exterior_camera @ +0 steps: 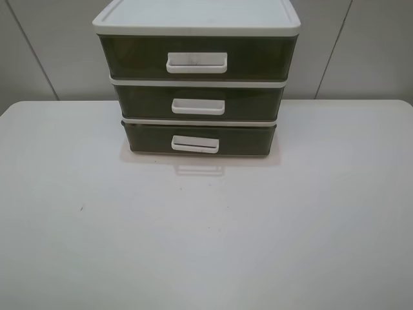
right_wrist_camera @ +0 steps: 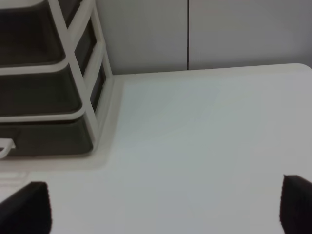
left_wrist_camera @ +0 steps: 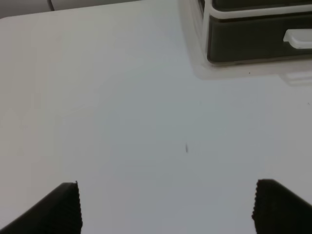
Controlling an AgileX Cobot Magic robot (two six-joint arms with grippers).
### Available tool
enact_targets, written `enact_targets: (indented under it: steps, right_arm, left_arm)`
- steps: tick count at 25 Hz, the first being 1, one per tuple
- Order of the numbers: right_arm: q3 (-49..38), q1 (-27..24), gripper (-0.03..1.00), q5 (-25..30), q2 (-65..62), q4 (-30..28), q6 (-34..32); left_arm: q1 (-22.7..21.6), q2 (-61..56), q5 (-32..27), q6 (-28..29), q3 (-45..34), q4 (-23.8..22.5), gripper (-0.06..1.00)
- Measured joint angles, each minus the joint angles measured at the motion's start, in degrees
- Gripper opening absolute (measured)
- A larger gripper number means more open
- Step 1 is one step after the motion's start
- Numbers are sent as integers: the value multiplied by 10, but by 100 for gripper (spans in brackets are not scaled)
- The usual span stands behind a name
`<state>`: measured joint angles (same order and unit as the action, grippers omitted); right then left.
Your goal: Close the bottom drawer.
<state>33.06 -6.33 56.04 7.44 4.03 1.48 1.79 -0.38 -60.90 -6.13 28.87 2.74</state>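
Note:
The white-framed cabinet [exterior_camera: 197, 19] stands at the back middle of the table. The bottom drawer [exterior_camera: 148, 139] is the lowest of three, smoky olive-brown with a white loop handle [exterior_camera: 195, 144]. Its front sits about level with the frame, perhaps a little forward. It shows in the left wrist view [left_wrist_camera: 243, 44] and in the right wrist view [right_wrist_camera: 44, 139]. My left gripper [left_wrist_camera: 165, 209] is open and empty over bare table, well in front of and left of the cabinet. My right gripper [right_wrist_camera: 165, 207] is open and empty, to the cabinet's right. Neither arm shows in the exterior high view.
The white table [exterior_camera: 206, 232] spreads wide in front of and beside the cabinet. The middle drawer [exterior_camera: 145, 103] and the taller top drawer [exterior_camera: 135, 58] sit shut above. A grey panelled wall [exterior_camera: 361, 51] runs behind the table's back edge.

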Motion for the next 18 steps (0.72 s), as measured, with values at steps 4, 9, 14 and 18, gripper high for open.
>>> enact_targets:
  steps: [4,9,14,18]
  right_arm:
    - [-23,0,82,28,-47,0,0]
    - [-34,1,82,45,-75,-2,-1]
    - [-34,10,82,45,-74,-2,-1]
    - [-34,11,82,45,-75,-2,-1]
  left_arm:
    - [0,0,0,0,0,0,72]
    - [0,0,0,0,0,0,72]
    - [0,0,0,0,0,0,72]
    - [0,0,0,0,0,0,72]
